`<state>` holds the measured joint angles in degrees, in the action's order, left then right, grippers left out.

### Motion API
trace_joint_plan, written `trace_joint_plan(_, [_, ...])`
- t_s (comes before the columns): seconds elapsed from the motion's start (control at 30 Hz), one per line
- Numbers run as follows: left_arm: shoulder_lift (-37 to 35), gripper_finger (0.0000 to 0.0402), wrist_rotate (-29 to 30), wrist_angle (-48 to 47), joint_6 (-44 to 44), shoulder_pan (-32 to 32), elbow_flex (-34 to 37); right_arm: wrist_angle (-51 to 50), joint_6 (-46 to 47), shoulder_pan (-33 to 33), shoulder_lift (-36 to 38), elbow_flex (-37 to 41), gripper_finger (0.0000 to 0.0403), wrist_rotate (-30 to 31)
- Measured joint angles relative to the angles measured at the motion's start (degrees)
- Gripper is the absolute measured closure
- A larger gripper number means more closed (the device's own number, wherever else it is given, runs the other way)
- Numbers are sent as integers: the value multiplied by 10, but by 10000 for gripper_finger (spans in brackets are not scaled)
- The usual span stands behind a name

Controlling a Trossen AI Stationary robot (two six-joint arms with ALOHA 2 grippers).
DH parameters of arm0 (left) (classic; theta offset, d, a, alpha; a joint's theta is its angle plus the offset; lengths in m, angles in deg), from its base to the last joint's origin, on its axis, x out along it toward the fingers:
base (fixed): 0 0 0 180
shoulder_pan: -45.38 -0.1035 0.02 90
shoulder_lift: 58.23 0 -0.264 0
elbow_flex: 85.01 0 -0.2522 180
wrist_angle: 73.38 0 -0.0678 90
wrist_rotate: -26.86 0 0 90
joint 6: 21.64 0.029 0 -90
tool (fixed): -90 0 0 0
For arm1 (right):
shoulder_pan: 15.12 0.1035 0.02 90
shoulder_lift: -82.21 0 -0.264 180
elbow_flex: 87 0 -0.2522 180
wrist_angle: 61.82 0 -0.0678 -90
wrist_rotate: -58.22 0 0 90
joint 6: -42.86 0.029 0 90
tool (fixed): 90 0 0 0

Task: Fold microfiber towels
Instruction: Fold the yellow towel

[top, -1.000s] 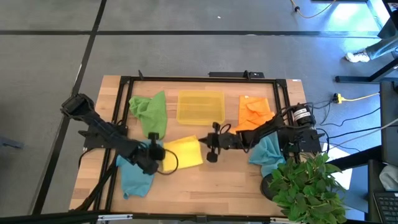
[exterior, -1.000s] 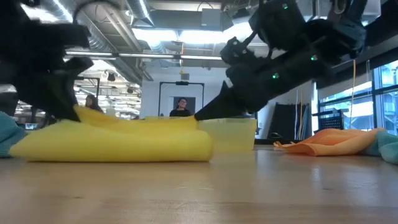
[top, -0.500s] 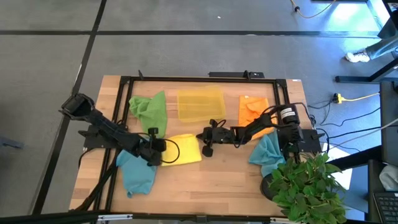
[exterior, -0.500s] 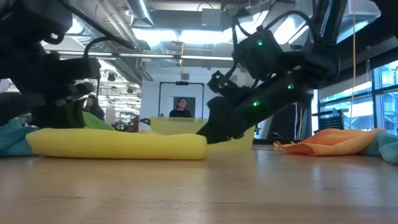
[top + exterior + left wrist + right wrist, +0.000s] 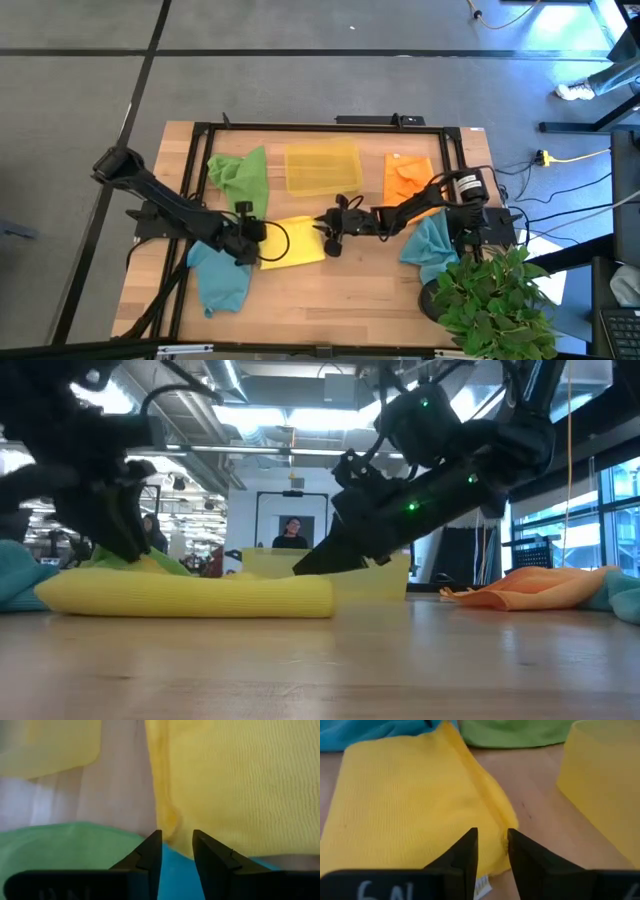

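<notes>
The yellow towel (image 5: 292, 242) lies folded on the table's middle; it also shows in the low view (image 5: 190, 592). My left gripper (image 5: 252, 234) is at the towel's left end and my right gripper (image 5: 330, 228) at its right end. Both are part open, low over the table. A green towel (image 5: 243, 180) lies crumpled at the far left and an orange one (image 5: 410, 178) at the far right. One teal towel (image 5: 220, 282) lies near left and one (image 5: 432, 248) near right. My left gripper is at the yellow towel's left far corner (image 5: 172, 824) with its two fingers apart, slanting down from the table's left. That corner stands up a little (image 5: 152, 562); the rest lies flat. My right gripper is at the towel's right edge at the far corner (image 5: 496, 836) with its two fingers apart, slanting down from the table's right. Several layers lie there. The towel rests on the table.
A translucent yellow plastic tray (image 5: 322, 168) stands just beyond the yellow towel. A black frame (image 5: 300, 128) runs round the table. A potted plant (image 5: 490, 300) stands at the near right corner. Bare wood (image 5: 330, 295) lies toward the near edge.
Both grippers have stayed nearly in place and have opened partway over the yellow towel. The towel has been folded over and now lies flatter and narrower, its near part stayed in place.
</notes>
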<state>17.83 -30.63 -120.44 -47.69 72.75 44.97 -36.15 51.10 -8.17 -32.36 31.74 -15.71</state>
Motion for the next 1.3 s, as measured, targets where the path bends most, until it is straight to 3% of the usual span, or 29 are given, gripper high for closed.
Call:
trace_joint_plan(0.2, [-45, 303, 1, -14, -8, 0, -21, -42, -27, 19, 32, 0, 295, 67])
trace_joint_plan(0.43, [-31, 303, 27, 222, 25, 6, 18, 8, -39, 32, 37, 0, 295, 28])
trace_joint_plan(0.7, [21, 303, 25, 392, 26, -7, 71, 14, -43, 38, 36, 0, 295, 18])
trace_joint_plan(0.93, [49, 308, 6, 400, -35, -44, 102, 31, -26, 38, 36, 0, 295, 3])
trace_joint_plan(1.3, [50, 309, 10, 406, -39, -68, 106, 71, -40, 25, 36, 0, 295, -12])
